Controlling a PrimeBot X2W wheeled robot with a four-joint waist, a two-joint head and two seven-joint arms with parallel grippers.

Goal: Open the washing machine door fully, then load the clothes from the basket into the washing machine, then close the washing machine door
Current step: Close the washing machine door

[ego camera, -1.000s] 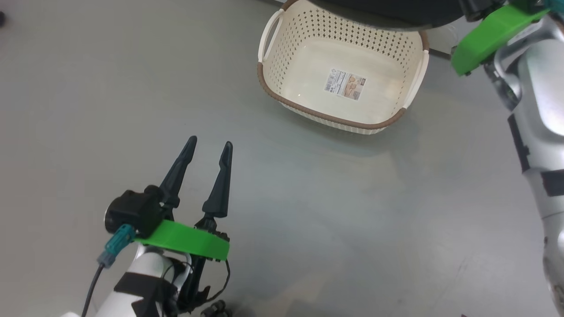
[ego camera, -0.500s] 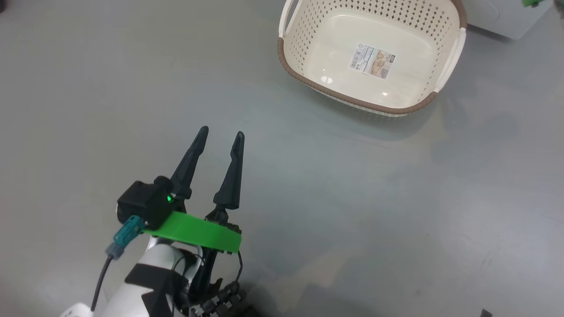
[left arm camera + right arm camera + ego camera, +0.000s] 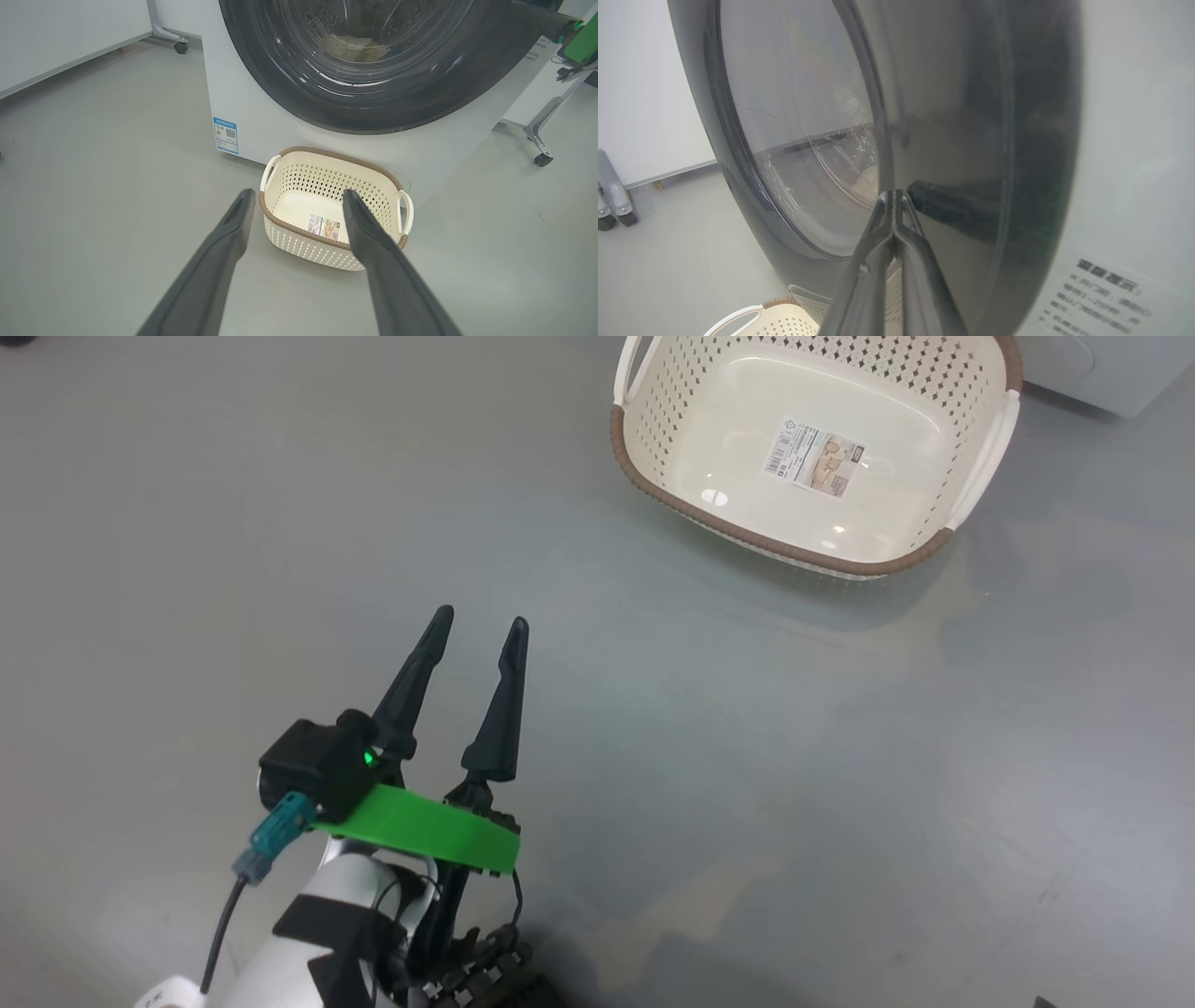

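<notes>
The basket point(image 3: 758, 536) stands empty on the grey floor, a sticker on its floor. My left gripper point(image 3: 480, 621) hangs open, well short of it, with nothing between its fingers point(image 3: 224, 242). Behind the basket point(image 3: 299, 229) stands the washing machine point(image 3: 261, 116), and the washing machine door point(image 3: 420, 102) lies flat against its front. Through the glass, pale yellow clothes point(image 3: 357, 46) lie in the drum. My right gripper point(image 3: 894, 193) is shut and empty, its tips on the glossy black rim of the door point(image 3: 971, 140).
A blue label point(image 3: 226, 135) sits low on the machine's front. White stands on castors point(image 3: 542, 158) flank the machine on both sides. A corner of the machine point(image 3: 1092, 373) shows beyond the basket. A basket handle point(image 3: 738, 317) lies below my right gripper.
The head camera has moved, shifting the basket right and up in the picture. The dark door edge over the basket and my right arm have left the head view. The left gripper stays open.
</notes>
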